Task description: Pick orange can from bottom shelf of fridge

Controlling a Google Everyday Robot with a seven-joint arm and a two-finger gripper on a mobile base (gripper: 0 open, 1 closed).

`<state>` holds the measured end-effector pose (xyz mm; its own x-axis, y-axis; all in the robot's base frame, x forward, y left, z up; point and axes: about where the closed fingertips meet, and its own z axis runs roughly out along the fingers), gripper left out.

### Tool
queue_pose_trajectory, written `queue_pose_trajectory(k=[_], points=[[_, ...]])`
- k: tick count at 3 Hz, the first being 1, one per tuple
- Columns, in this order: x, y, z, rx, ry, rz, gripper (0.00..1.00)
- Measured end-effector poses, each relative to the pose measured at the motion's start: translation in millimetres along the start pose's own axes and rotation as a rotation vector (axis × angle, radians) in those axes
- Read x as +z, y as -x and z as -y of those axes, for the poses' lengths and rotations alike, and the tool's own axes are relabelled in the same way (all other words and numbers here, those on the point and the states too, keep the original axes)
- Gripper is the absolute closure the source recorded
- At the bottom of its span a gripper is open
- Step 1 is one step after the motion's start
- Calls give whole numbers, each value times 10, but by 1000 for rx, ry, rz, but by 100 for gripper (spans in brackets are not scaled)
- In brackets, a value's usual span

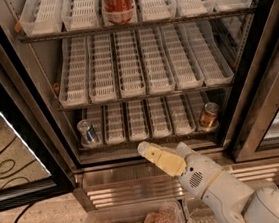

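At 9 o'clock on the bottom shelf (148,139) of the fridge (258,95) stands a blue-and-silver can (87,133). The gripper (153,155) hovers at 6 o'clock, outside; it is open. The orange can (209,116) stands upright at 3 o'clock. The gripper points leftward, so it could take the wrong can or strike the shelf edge. The white trays (138,121) between the cans hold nothing.

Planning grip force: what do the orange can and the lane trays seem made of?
The orange can looks like thin metal: glossy copper sheen, silver rim. The lane trays seem matte white plastic, slotted. The end effector hovers below the bottom shelf.
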<state>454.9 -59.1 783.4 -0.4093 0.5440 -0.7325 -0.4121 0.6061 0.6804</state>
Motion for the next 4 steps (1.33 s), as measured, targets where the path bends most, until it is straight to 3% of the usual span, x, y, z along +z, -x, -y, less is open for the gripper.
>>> queue_pose_trajectory(k=[1, 2, 4], points=[[0, 0, 0, 0, 0, 0, 0], [5, 4, 49, -55, -74, 38, 0], [173, -550, -983, -122, 92, 151, 0]])
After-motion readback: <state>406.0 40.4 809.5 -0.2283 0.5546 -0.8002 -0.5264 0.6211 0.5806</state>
